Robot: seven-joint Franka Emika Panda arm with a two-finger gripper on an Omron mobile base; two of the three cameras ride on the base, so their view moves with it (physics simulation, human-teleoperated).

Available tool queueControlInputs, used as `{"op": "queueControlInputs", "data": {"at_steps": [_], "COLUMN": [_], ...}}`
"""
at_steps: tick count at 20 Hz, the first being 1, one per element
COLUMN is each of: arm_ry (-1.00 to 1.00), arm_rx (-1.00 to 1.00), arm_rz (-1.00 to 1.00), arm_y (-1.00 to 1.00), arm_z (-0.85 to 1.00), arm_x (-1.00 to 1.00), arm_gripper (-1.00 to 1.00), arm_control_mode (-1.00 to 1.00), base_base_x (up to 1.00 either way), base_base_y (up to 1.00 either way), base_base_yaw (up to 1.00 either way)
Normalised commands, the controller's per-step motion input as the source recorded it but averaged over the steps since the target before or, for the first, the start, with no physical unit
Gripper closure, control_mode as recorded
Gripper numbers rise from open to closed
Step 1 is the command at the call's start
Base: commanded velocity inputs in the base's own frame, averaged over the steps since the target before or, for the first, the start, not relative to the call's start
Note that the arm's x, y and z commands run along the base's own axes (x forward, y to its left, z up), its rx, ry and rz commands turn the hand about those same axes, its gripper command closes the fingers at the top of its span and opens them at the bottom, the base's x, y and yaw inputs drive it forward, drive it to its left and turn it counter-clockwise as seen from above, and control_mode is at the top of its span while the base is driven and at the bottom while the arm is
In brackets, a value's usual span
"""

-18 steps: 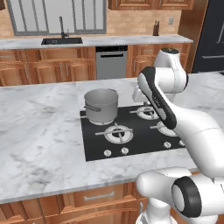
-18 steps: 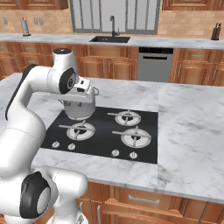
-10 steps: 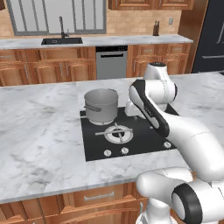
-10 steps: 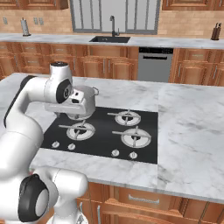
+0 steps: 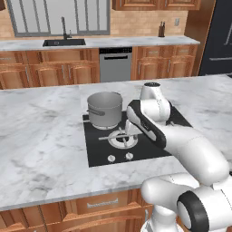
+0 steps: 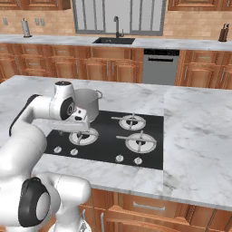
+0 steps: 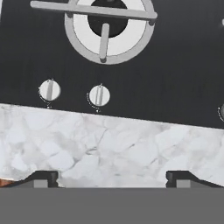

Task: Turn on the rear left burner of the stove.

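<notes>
The stove (image 5: 96,150) (image 6: 108,146) is a black glass cooktop set in the marble island. Its rear left burner is hidden under a steel pot (image 5: 105,109) (image 6: 89,102). My gripper (image 5: 128,132) (image 6: 79,134) (image 7: 111,179) hangs open above the front left burner (image 5: 122,138) (image 6: 84,136) (image 7: 109,25), fingers pointing down and holding nothing. In the hand view, two white knobs (image 7: 49,90) (image 7: 99,95) lie just below that burner, near the stove's front edge. The same pair of knobs (image 5: 111,158) (image 6: 57,149) sits at the front left in the base views.
Two more burners (image 6: 132,121) (image 6: 140,142) and two more knobs (image 6: 119,158) occupy the stove's right half. Marble counter (image 7: 109,144) runs along the stove's front edge. My arm crosses over the stove's right side in the left base view.
The hand has swung from above the pot's right side down and forward, to the front left burner. The pot has not moved.
</notes>
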Motion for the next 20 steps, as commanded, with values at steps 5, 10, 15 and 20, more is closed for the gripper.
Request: {"op": "queueControlInputs", "data": {"at_steps": [5,10,15,20], "arm_ry": [0.05,0.05,0.01,0.0], "arm_rx": [0.0,0.0,0.0,0.0], "arm_rz": [0.0,0.0,0.0,0.0], "arm_y": [0.07,0.15,0.08,0.02], "arm_z": [-0.8,-0.7,-0.42,-0.24], "arm_x": [0.37,0.16,0.15,0.19], "arm_gripper": [-1.0,-1.0,-1.0,-1.0], "arm_control_mode": [-1.0,-1.0,-1.0,-1.0], "base_base_x": [0.0,0.0,0.0,0.0], "base_base_y": [0.0,0.0,0.0,0.0], "base_base_yaw": [0.0,0.0,0.0,0.0]}}
